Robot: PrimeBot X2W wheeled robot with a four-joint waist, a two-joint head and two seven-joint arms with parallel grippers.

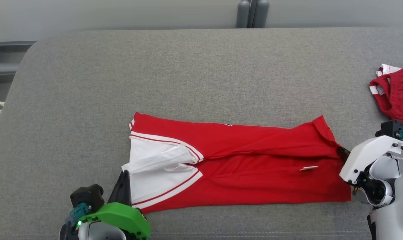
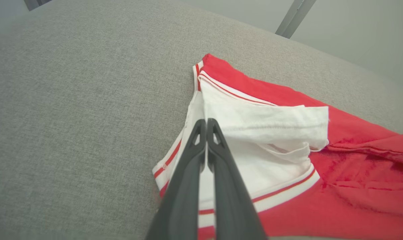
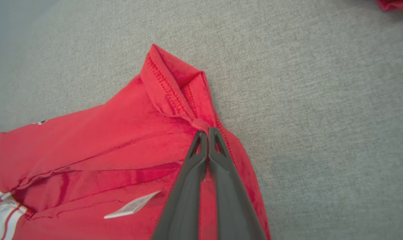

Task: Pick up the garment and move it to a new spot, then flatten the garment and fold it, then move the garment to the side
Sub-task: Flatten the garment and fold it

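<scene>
1. L hand [image 1: 124, 175], nearest me at lower L: fingers fully closed, tips on the edge of the white panel [image 1: 154, 180] at the garment's L end. In the L wrist view the cloth meets the tips. I read that as a pinch on the edge, not just a touch.
2. R hand [image 1: 343, 152], lower R: fingers fully closed w/ a small gather of red hem bunched at the tips. Firm pinch on the garment's R end.
3. Garment [image 1: 255, 160]: flat on the counter [image 1: 188, 66], centre, near my edge, long axis L–R. The far half looks folded down over the near half, and the fold edge runs roughly between the two hands.
4. Reason for the hold (my judgement): one hand per end on the same line lets me draw the strip taut, so the next fold or the shift aside goes w/o wrinkles. Folding looks part done; the side move is not yet done.
5. Farther off: second garment [image 1: 396, 95], red, heaped at the counter's R edge, well apart from the work. Beyond the counter, a grey post [image 1: 252, 13] at the wall.
6. Qty: hands 2; garments 2; label [image 1: 309, 168] 1, white, on the near red layer close to the R hand.
</scene>
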